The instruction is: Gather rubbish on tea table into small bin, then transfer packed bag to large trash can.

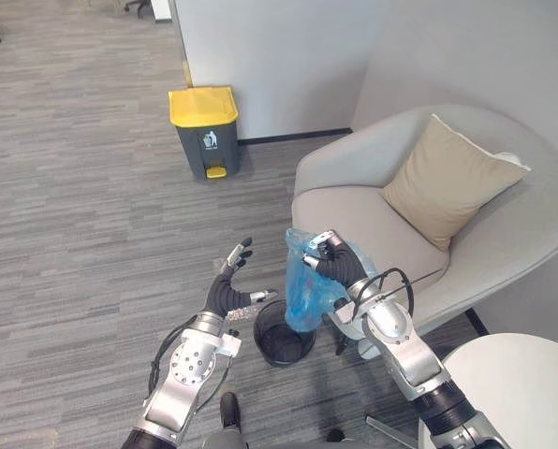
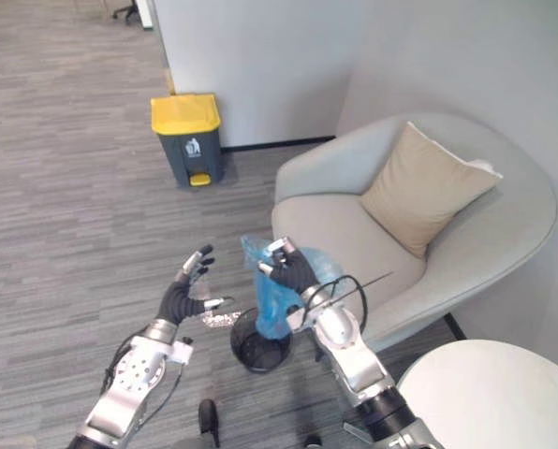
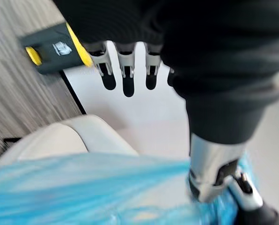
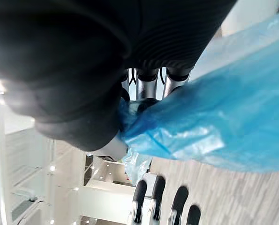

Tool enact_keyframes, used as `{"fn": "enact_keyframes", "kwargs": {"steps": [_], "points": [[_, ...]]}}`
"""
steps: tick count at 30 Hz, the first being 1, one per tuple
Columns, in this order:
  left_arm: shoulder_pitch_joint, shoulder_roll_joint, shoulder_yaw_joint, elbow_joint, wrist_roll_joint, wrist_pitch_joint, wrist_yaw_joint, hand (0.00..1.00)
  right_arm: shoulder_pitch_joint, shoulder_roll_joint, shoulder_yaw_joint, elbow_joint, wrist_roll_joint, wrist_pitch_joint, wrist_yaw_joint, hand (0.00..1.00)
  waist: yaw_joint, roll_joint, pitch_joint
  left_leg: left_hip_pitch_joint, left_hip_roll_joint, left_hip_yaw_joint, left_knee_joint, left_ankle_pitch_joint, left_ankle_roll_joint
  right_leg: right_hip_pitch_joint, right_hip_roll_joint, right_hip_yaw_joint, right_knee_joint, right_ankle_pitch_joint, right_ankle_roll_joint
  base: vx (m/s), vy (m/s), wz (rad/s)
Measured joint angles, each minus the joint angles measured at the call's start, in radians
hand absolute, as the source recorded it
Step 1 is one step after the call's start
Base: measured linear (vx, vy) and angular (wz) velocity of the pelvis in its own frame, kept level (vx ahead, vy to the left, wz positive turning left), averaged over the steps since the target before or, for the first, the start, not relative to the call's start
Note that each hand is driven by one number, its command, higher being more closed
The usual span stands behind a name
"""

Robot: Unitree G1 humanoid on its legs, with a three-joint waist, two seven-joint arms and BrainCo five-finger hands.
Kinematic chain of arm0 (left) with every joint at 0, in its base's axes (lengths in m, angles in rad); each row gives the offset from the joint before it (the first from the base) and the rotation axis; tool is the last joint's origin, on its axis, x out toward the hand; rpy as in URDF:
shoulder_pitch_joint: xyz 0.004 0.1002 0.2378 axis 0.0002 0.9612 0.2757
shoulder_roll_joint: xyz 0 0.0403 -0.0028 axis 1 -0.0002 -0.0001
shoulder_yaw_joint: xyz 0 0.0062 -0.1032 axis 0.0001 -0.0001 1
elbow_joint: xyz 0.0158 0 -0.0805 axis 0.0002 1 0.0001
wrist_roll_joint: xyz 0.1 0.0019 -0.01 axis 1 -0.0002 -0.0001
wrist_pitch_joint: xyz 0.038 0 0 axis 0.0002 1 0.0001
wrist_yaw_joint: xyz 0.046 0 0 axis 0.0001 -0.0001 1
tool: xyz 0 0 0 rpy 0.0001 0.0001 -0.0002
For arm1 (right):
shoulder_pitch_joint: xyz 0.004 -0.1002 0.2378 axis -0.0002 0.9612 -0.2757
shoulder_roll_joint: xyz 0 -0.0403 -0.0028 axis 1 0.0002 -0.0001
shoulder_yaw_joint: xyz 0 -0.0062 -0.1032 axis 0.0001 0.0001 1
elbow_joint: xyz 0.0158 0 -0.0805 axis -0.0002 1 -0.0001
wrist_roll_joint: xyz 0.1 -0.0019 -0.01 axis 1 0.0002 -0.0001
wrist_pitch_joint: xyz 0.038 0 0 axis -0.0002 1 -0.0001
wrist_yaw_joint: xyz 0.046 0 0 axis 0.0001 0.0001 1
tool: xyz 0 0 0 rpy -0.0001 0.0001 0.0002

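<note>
A: Since the blue bag is bunched in a hand over the small bin, I'd log this as the second half, the transfer to the big can. Agree?
B: Agree, judging by the layout. Left to right, then. Large trash can, upper left of the frame, grey body, yellow lid down, well apart from everything else.
A: Left hand?
B: Lower centre-left, fingers straight and spread wide, thumb out, gripping nothing. It's near the bag, not touching as far as I can tell. Crumpled silvery scrap just under the thumb; can't tell if it's on the floor or against the hand.
A: Small bin?
B: Black, on the floor at lower centre, between the two arms. Blue bag hangs right above it, lower end at the rim. Can't tell if it's fully clear.
A: Right hand?
B: Centre, closed tight on the bag's gathered neck. The right wrist view shows plastic pinched between thumb and fingers.
A: Right of that?
B: Armchair with a tan cushion, white round table in the lower right corner.
A: What does the next move need?
B: My guess: lift the bag clear of the rim, carry it to the upper left, and get that lid up, by the free left hand or the pedal.
</note>
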State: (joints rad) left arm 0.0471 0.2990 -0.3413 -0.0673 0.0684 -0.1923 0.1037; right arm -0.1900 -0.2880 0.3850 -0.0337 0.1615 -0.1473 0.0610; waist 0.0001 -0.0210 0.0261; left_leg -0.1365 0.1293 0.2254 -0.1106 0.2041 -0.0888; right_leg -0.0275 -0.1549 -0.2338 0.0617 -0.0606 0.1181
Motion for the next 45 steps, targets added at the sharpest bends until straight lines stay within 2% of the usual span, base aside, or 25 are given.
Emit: {"fn": "enact_keyframes", "kwargs": {"steps": [8, 13, 21, 27, 30, 31, 33, 34, 36, 45], "points": [[-0.089, 0.001, -0.058, 0.003, 0.024, 0.0, -0.039, 0.0, -0.065, 0.008, 0.06, -0.027, 0.037, 0.001, 0.033, 1.0, -0.004, -0.002, -0.016, 0.002, 0.0, 0.016, 0.0, 0.001, 0.001, -0.005, 0.0, 0.025, -0.013, 0.018, 0.002, 0.0, 0.003, -0.07], [-0.095, -0.005, -0.095, 0.077, 0.046, 0.003, -0.053, 0.0, -0.085, 0.016, 0.072, -0.038, 0.057, 0.001, 0.038, 1.0, -0.009, -0.002, -0.035, 0.01, 0.0, 0.021, 0.0, 0.002, 0.002, -0.005, 0.0, 0.033, -0.012, 0.019, 0.001, 0.0, -0.005, -0.06], [-0.092, -0.023, -0.089, 0.103, 0.049, 0.01, -0.064, 0.0, -0.14, 0.06, 0.102, -0.043, 0.124, 0.004, 0.047, 1.0, -0.007, -0.006, -0.037, 0.014, 0.002, 0.026, -0.001, -0.003, -0.005, -0.005, 0.0, 0.044, -0.012, 0.019, -0.007, 0.0, 0.0, -0.02], [-0.065, -0.047, -0.077, 0.179, 0.086, 0.01, -0.06, 0.0, -0.186, 0.092, 0.139, -0.151, 0.204, 0.0, 0.062, 1.0, -0.003, -0.014, -0.053, 0.014, 0.003, 0.026, -0.001, -0.002, -0.003, -0.005, 0.002, 0.044, -0.013, 0.019, -0.007, 0.0, 0.0, 0.0], [-0.051, -0.049, -0.077, 0.183, 0.088, 0.01, -0.06, 0.0, -0.203, 0.096, 0.152, -0.152, 0.214, -0.001, 0.069, 1.0, -0.001, -0.018, -0.056, 0.014, 0.003, 0.026, -0.001, -0.001, -0.001, -0.005, 0.002, 0.044, -0.013, 0.019, -0.006, 0.0, 0.0, 0.0], [-0.046, -0.051, -0.08, 0.192, 0.089, 0.009, -0.06, 1.0, -0.21, 0.097, 0.163, -0.152, 0.225, -0.001, 0.07, 1.0, -0.001, -0.021, -0.059, 0.014, 0.004, 0.026, -0.001, -0.001, -0.002, -0.005, 0.002, 0.045, -0.013, 0.018, -0.007, 0.0, 0.0, 0.0], [-0.053, -0.068, -0.097, 0.225, 0.118, 0.013, -0.043, 1.0, -0.211, 0.112, 0.184, -0.15, 0.233, -0.001, 0.066, 1.0, -0.003, -0.025, -0.062, 0.014, 0.005, 0.027, -0.001, -0.005, -0.008, -0.006, 0.002, 0.046, -0.012, 0.018, -0.007, 0.0, 0.0, 0.0], [-0.068, -0.085, -0.11, 0.236, 0.132, 0.034, -0.026, 1.0, -0.211, 0.128, 0.202, -0.146, 0.234, 0.0, 0.06, 1.0, -0.002, -0.026, -0.063, 0.014, 0.005, 0.029, -0.001, -0.006, -0.008, -0.007, 0.002, 0.048, -0.012, 0.018, -0.007, 0.0, 0.0, 0.0], [-0.092, -0.108, -0.12, 0.248, 0.15, 0.047, -0.012, 1.0, -0.211, 0.148, 0.22, -0.146, 0.234, 0.001, 0.055, 1.0, -0.003, -0.027, -0.064, 0.015, 0.005, 0.032, -0.001, -0.006, -0.008, -0.009, 0.002, 0.052, -0.01, 0.019, -0.007, 0.0, -0.002, -0.07], [-0.138, -0.127, -0.132, 0.332, 0.166, 0.05, 0.063, 1.0, -0.211, 0.165, 0.219, -0.145, 0.275, 0.001, 0.037, 1.0, -0.01, -0.032, -0.069, 0.027, 0.019, 0.053, -0.001, -0.011, -0.015, -0.019, 0.011, 0.079, 0.0, 0.02, -0.01, 0.01, -0.01, -0.09]]}}
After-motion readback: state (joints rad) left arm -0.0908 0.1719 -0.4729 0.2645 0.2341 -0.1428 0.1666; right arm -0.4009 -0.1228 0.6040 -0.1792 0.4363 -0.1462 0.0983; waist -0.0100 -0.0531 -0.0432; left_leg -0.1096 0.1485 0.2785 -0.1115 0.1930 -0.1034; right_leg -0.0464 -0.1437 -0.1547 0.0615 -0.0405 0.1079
